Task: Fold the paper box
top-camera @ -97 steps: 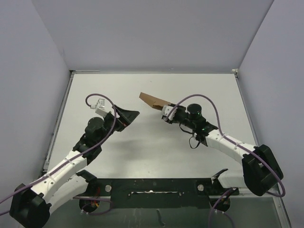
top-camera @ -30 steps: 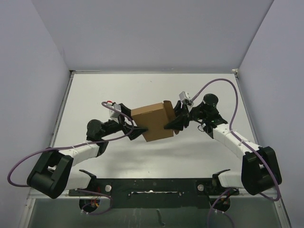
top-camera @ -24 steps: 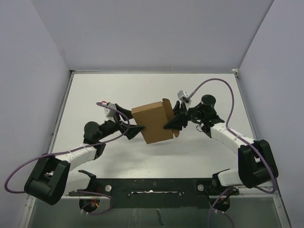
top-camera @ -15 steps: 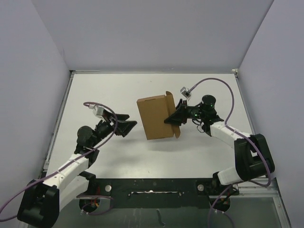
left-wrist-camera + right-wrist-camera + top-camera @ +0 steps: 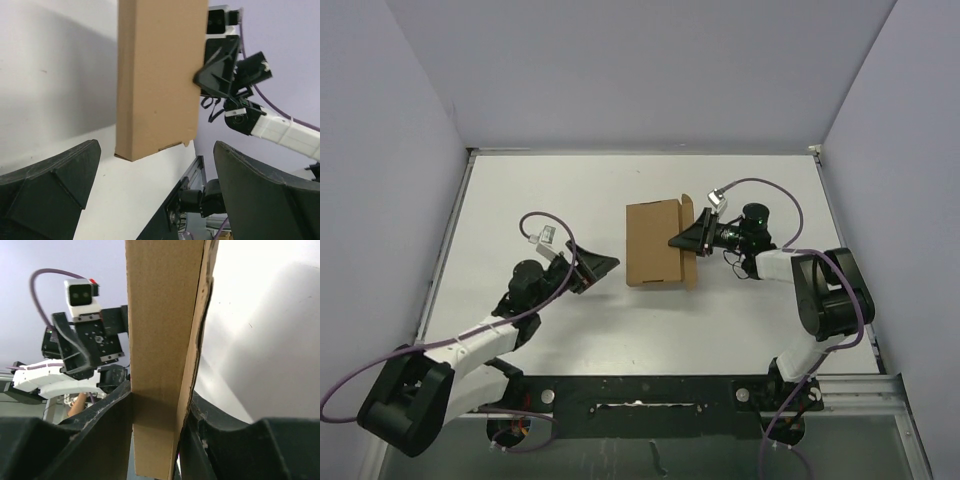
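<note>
Brown cardboard, matte and faintly fibrous, makes up the paper box point(image 5: 655, 243). It is a shallow rectangular packet with crisp straight edges, over the middle of the white worktop point(image 5: 540, 190) and a little to the right. The right tool point(image 5: 686, 240) pinches it by its right-hand edge, jaws narrowed across the thickness of the box. The right wrist view shows that edge sandwiched between the two black fingers point(image 5: 100, 440), with a ragged seam where an outer layer stands slightly proud. A narrow side flap point(image 5: 689, 212) juts out along the same edge. The broad shadow beneath suggests the box is lifted or tilted rather than lying flat, though I cannot tell for certain. The left tool point(image 5: 598, 268) is spread wide and empty, near the box's left side and clear of it, aimed at the free end.

To do this step well, I judge the left tool should close squarely on the free edge, gripping over a crease line rather than mid-panel. The right should hold firm without crushing, since thin board dents easily and smooth faces can slip.
</note>
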